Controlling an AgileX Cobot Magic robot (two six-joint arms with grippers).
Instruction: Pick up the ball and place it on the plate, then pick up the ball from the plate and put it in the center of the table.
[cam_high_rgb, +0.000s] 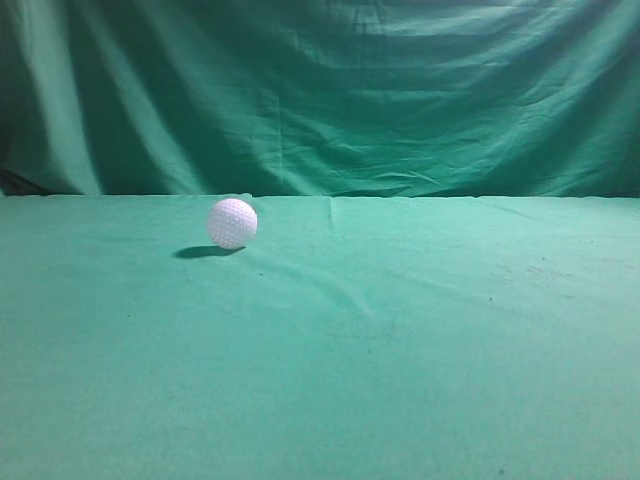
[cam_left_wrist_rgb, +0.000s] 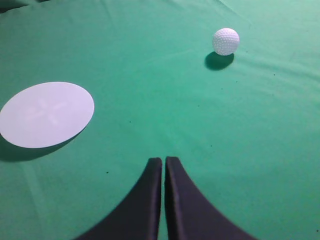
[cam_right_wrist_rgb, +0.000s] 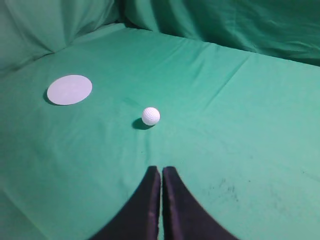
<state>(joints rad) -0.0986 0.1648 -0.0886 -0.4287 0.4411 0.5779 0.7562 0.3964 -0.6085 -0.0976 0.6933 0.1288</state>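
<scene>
The white dimpled ball (cam_high_rgb: 232, 222) rests on the teal-green table (cam_high_rgb: 400, 350), left of the middle in the exterior view. It shows at the upper right of the left wrist view (cam_left_wrist_rgb: 225, 41) and near the middle of the right wrist view (cam_right_wrist_rgb: 151, 115). A flat white round plate (cam_left_wrist_rgb: 46, 114) lies on the cloth, left of the ball; it also shows in the right wrist view (cam_right_wrist_rgb: 69, 89). My left gripper (cam_left_wrist_rgb: 163, 160) is shut and empty, well short of the ball. My right gripper (cam_right_wrist_rgb: 161, 169) is shut and empty, a way short of the ball. Neither gripper shows in the exterior view.
A darker green folded drape (cam_high_rgb: 320, 90) hangs behind the table's far edge and also shows in the right wrist view (cam_right_wrist_rgb: 225, 25). Faint dark smudges (cam_right_wrist_rgb: 225, 189) mark the cloth to the right of my right gripper.
</scene>
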